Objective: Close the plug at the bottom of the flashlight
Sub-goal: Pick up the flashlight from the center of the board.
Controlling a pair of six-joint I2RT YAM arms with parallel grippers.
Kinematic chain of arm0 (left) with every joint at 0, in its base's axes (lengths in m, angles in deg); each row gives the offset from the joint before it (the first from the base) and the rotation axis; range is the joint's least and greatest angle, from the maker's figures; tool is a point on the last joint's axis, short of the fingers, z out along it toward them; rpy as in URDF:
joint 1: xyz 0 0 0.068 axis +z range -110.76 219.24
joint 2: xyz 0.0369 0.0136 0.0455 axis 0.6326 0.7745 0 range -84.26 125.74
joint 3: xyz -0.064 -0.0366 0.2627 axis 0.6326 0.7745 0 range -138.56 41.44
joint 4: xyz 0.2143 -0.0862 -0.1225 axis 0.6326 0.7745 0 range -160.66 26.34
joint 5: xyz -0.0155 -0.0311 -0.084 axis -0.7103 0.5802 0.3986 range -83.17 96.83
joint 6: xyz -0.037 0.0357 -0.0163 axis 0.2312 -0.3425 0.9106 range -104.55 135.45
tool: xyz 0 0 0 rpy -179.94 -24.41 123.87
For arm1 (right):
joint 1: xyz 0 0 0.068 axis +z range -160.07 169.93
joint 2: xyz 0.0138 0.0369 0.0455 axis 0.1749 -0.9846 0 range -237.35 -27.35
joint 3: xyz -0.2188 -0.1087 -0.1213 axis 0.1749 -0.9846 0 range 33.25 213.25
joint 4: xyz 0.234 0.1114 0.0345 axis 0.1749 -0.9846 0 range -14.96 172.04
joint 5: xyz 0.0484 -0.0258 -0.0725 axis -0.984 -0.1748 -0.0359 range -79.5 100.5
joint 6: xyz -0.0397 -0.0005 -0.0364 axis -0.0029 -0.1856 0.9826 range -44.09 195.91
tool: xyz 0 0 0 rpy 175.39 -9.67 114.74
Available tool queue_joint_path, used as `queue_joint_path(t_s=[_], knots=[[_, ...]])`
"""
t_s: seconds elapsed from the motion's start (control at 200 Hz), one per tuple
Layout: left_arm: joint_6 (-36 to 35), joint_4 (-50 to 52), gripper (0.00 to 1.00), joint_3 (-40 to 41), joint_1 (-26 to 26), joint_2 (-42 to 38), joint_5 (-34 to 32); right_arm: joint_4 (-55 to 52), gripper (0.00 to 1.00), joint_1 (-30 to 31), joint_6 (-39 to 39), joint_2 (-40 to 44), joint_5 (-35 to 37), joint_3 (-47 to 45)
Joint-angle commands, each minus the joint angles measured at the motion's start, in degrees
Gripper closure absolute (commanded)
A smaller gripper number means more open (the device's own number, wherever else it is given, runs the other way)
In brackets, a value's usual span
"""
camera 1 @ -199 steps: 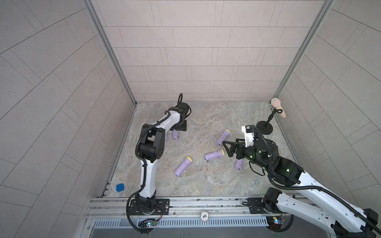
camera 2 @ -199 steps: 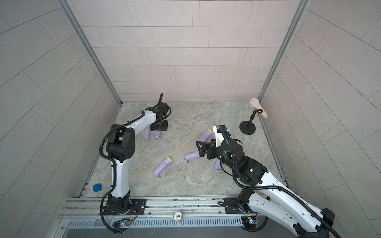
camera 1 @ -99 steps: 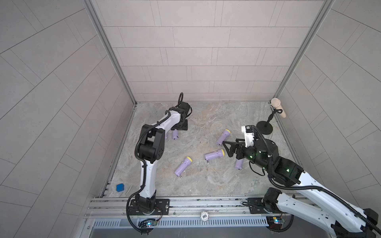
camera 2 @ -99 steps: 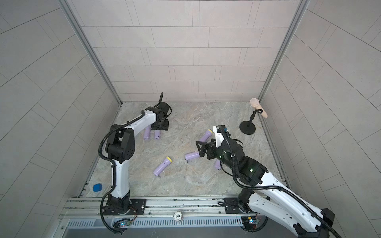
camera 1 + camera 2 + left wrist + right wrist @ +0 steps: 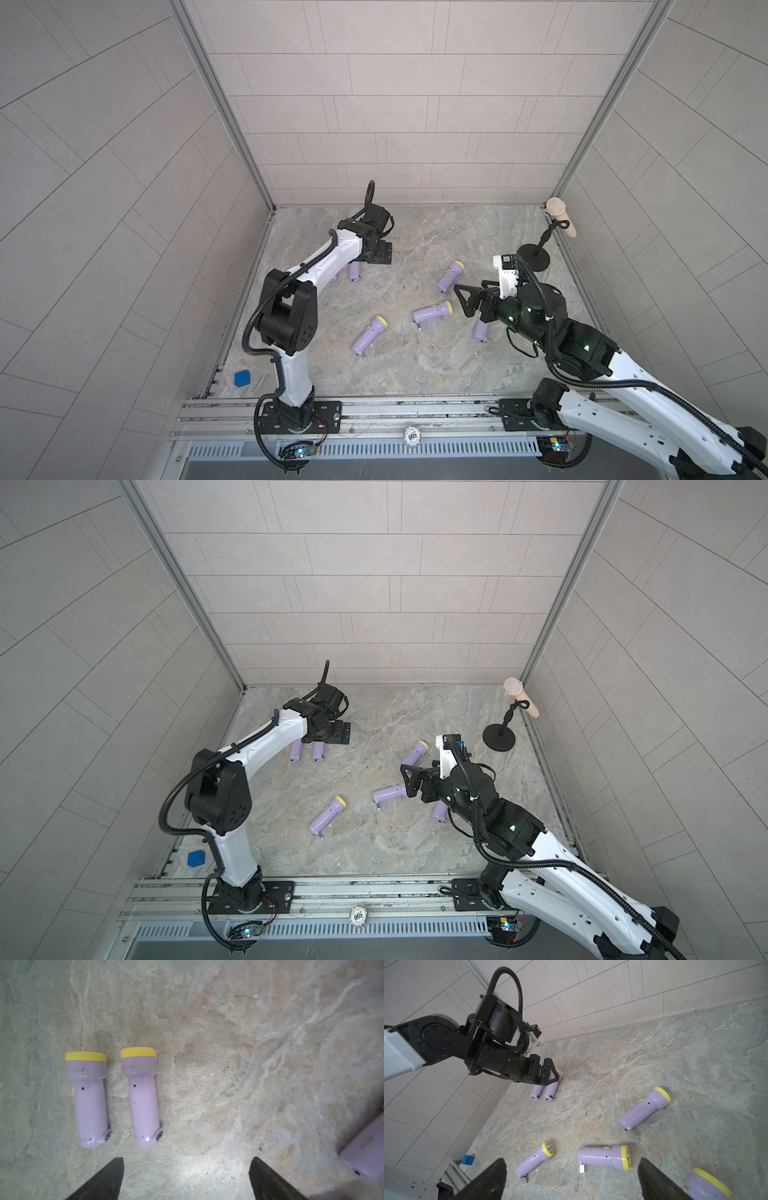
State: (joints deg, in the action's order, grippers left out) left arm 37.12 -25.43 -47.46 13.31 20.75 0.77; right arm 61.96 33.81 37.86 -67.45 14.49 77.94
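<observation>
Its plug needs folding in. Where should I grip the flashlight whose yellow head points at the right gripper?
Probably its straight purple handle, right gripper coming from above, jaws across the width. The flashlight lies flat on its side, the handle is narrower than the flared head, and the folded-out plug at the tail is left free.

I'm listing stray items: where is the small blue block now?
In both top views the blue block lies at the table's near left corner, just left of the left arm's base.
</observation>
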Motion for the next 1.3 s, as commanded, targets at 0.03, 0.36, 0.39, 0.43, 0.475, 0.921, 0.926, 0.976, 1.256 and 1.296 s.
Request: queue_joint_path(t_s=[0.03,0.36,0.39,0.43,0.475,0.921,0.926,0.976,1.256,1.296], knots=[[1.2,1.4,0.01,6.9,-3.0,-8.9,-0.2,-2.1,0.0,0.2,-0.7,2.2,2.6,-1.4],[7.3,3.6,0.01,26.8,-15.3,-27.8,-1.2,-2.9,0.0,0.2,0.2,6.3,4.9,-3.9],[8.2,3.6,0.0,28.0,-16.6,-29.1,-1.2,-3.0,0.0,0.2,0.2,6.2,4.9,-3.8],[9.8,3.6,0.01,29.8,-17.9,-30.3,-1.0,-3.2,0.0,0.2,0.1,6.1,4.9,-3.7],[11.6,3.4,0.0,31.7,-19.1,-31.6,-0.9,-3.3,0.0,0.2,0.1,6.0,4.8,-3.6],[17.7,-0.6,0.01,42.8,-22.3,-33.7,-2.9,-2.5,0.0,0.2,-1.8,4.7,3.3,-4.1],[17.7,-0.6,0.01,42.8,-22.3,-33.6,-2.9,-2.5,0.0,0.2,-1.9,4.7,3.3,-4.1],[16.8,-0.7,0.01,42.7,-22.3,-32.5,-3.4,-2.5,0.01,0.2,-2.1,4.5,3.0,-4.1],[15.0,-2.8,0.01,44.8,-22.6,-28.2,-4.0,-2.5,0.0,0.2,-2.3,4.3,3.2,-4.2],[15.0,-3.2,0.01,44.9,-22.6,-27.6,-4.1,-2.5,0.0,0.2,-2.2,4.2,3.3,-4.2]])
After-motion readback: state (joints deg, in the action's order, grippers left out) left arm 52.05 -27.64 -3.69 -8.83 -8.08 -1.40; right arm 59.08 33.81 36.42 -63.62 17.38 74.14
